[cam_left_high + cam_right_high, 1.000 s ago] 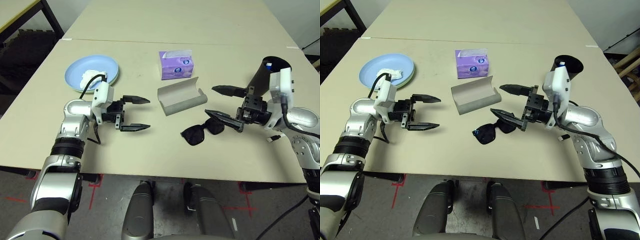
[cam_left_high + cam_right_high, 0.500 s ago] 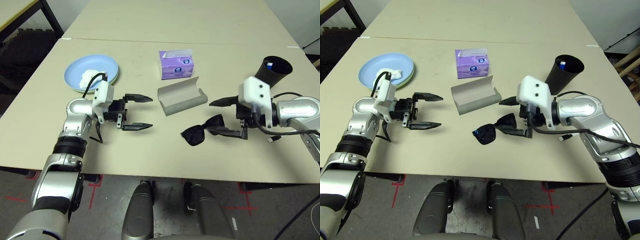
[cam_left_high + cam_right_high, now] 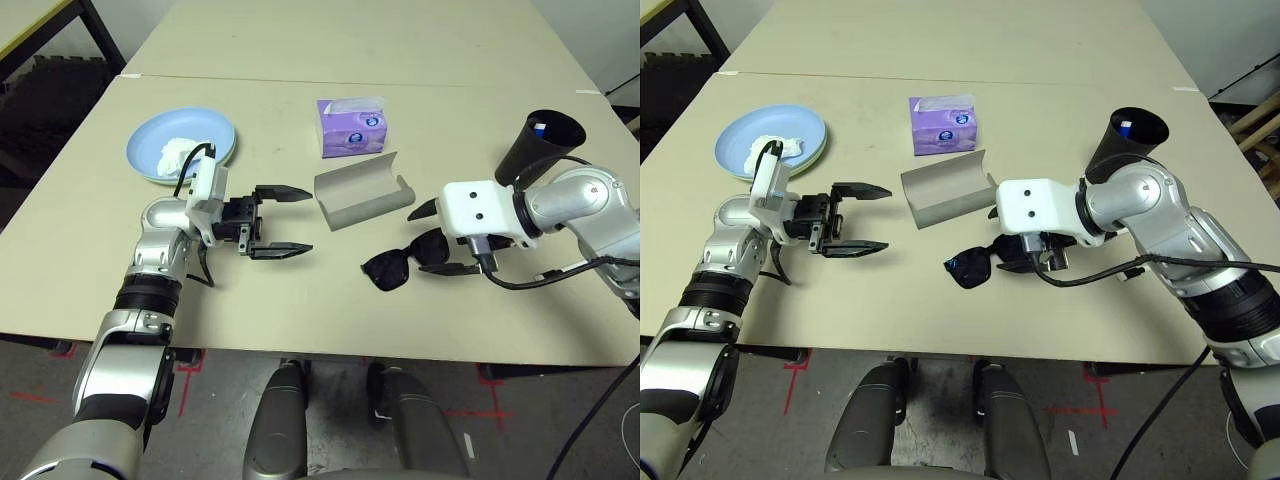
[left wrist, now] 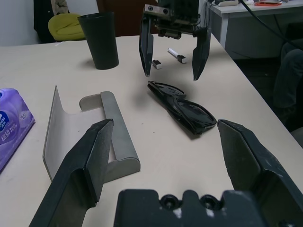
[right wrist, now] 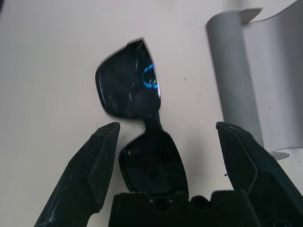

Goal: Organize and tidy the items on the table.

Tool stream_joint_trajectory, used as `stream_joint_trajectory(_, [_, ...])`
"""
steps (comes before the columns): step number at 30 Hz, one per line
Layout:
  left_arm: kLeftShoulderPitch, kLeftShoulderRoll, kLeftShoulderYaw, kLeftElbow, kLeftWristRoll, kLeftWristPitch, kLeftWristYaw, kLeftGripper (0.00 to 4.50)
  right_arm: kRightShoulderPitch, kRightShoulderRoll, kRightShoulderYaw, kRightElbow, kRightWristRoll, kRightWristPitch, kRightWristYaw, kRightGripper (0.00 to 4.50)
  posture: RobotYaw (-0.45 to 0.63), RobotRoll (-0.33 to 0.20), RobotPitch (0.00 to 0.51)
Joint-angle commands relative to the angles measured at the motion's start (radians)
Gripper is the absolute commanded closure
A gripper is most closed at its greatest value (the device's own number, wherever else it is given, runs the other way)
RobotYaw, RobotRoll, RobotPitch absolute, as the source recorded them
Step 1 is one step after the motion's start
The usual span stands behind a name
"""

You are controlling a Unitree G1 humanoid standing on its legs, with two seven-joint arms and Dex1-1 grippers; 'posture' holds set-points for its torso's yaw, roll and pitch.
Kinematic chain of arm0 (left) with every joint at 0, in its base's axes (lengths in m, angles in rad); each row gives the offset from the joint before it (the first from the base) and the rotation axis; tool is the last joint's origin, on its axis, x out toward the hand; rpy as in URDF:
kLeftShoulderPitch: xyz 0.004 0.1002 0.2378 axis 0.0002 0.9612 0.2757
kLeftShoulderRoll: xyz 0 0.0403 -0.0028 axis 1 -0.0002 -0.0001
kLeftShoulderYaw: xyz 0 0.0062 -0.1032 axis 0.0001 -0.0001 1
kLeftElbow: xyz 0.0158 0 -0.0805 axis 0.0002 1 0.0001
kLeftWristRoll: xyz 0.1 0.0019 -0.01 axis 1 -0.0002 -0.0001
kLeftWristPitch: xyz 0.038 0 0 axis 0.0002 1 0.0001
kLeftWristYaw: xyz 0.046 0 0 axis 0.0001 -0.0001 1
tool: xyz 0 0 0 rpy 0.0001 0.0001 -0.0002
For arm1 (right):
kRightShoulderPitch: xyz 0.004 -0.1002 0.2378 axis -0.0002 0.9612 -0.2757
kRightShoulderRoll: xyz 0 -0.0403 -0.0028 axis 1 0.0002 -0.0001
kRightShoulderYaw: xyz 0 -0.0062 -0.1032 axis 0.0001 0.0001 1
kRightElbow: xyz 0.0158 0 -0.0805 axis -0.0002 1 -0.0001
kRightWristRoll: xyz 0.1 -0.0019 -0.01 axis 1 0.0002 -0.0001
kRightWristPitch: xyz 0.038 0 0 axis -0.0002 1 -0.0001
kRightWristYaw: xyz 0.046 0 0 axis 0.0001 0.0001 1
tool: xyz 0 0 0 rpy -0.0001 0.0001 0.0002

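The black sunglasses (image 3: 398,267) lie folded on the table (image 3: 300,300), just in front of the open grey glasses case (image 3: 362,190). My right gripper (image 3: 432,242) points down over them, open, one finger on each side of the lens (image 5: 151,163) nearest the case, apart from it. To the left of the case my left gripper (image 3: 300,220) hovers open with nothing in it, aimed at the case (image 4: 106,142) and sunglasses (image 4: 182,108). A crumpled white tissue (image 3: 180,152) lies on the light blue plate (image 3: 150,165), which is stacked on a pale green plate (image 3: 821,150). The black cup (image 3: 540,145) stands behind my right arm.
A purple tissue box (image 3: 352,128) stands behind the case. Small white pens (image 4: 177,57) lie near the cup, one (image 3: 547,279) by my right forearm. A second table adjoins at the back. Bare tabletop spreads between the plates and the case.
My right gripper has turned and come down from above and right of the sunglasses to straddle one lens. My left gripper has edged slightly toward the case.
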Motion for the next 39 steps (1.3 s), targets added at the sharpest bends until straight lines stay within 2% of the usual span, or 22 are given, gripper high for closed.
stream_joint_trajectory(1, [0.018, -0.008, 0.004, -0.015, 0.010, 0.001, -0.013, 0.03, -0.008, -0.001, 0.022, 0.039, -0.039, -0.075, 0.036, 0.00, 0.13, 0.000, 0.213])
stream_joint_trajectory(5, [0.021, -0.008, 0.000, -0.019, 0.011, 0.004, -0.015, 0.03, -0.017, 0.011, 0.042, 0.035, -0.098, -0.102, 0.043, 0.00, 0.13, 0.000, 0.216])
stream_joint_trajectory(12, [0.027, 0.002, -0.027, -0.016, 0.004, -0.012, -0.015, 0.03, -0.046, 0.018, 0.050, -0.083, -0.165, 0.065, 0.067, 0.00, 0.12, 0.000, 0.220])
stream_joint_trajectory(23, [0.025, 0.021, -0.070, 0.011, 0.006, -0.037, -0.015, 0.03, -0.114, 0.080, 0.095, -0.105, -0.227, 0.179, 0.091, 0.00, 0.11, 0.000, 0.218])
stream_joint_trajectory(31, [0.032, 0.042, -0.110, 0.007, -0.009, -0.056, -0.015, 0.03, -0.153, 0.097, 0.129, -0.098, -0.257, 0.165, 0.117, 0.00, 0.11, 0.000, 0.217])
stream_joint_trajectory(39, [0.039, 0.062, -0.137, 0.001, -0.018, -0.065, -0.015, 0.03, -0.144, 0.107, 0.149, -0.105, -0.280, 0.163, 0.129, 0.00, 0.12, 0.000, 0.221])
